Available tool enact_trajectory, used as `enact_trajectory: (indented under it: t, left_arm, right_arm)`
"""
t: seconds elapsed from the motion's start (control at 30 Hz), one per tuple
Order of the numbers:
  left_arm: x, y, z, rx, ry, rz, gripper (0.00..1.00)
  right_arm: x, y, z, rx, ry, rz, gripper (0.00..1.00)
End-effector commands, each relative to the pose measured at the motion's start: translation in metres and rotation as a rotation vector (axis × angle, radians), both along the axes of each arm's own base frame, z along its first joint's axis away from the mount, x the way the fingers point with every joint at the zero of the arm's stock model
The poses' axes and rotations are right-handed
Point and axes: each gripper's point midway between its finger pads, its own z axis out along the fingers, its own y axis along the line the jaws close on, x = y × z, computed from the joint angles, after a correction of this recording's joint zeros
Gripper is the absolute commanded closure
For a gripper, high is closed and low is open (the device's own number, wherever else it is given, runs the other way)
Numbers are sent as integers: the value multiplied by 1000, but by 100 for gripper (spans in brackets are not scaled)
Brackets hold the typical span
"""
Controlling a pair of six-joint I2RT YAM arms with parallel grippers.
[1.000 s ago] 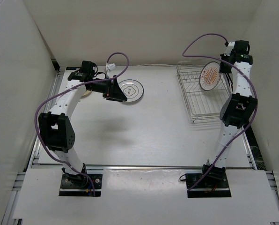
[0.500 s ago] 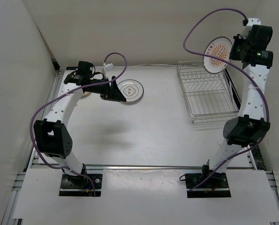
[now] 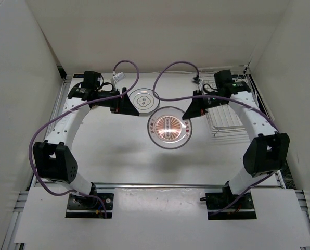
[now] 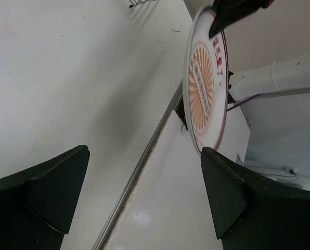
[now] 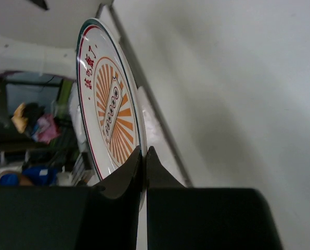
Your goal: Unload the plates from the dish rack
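Observation:
My right gripper [image 3: 188,113] is shut on the rim of the white plate with the orange-red centre pattern [image 3: 169,127]. It holds the plate face up, well above the middle of the table. In the right wrist view the plate [image 5: 105,104] is pinched edge-on between my jaws [image 5: 143,151]. The white plate with the dark rim and lettered centre [image 3: 144,99] lies flat on the table at the back. My left gripper [image 3: 125,105] is open and empty just left of it. The left wrist view shows the orange plate [image 4: 204,88] beyond my open jaws [image 4: 144,152]. The tan plate is hidden. The dish rack [image 3: 225,117] stands at the right, partly behind my right arm.
White walls close in the table on the left, back and right. Purple cables loop above both arms near the back. A metal rail [image 3: 160,184] runs along the table's near edge.
My right arm has swung the orange-patterned plate up from the rack and left to the middle of the table, turning it face up. My left gripper has stayed beside the lettered plate.

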Motion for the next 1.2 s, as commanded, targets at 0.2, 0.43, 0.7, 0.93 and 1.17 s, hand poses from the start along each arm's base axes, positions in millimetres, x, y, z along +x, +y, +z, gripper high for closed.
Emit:
enact_trajectory:
  t: [0.2, 0.43, 0.7, 0.93, 1.17]
  left_arm:
    - [-9, 0, 12, -36, -37, -28, 0]
    - [-4, -1, 5, -40, -11, -33, 0]
    - [3, -3, -10, -39, 45, -37, 6]
    - [10, -4, -21, -35, 78, -37, 54]
    - [12, -3, -24, -19, 84, -21, 85]
  right_arm:
    - [-15, 24, 27, 167, 21, 133, 100]
    - [8, 62, 18, 168, 35, 215, 100]
    - [23, 97, 12, 183, 50, 275, 100]
    - [27, 113, 12, 203, 47, 309, 100]
    - [29, 113, 2, 179, 60, 296, 100]
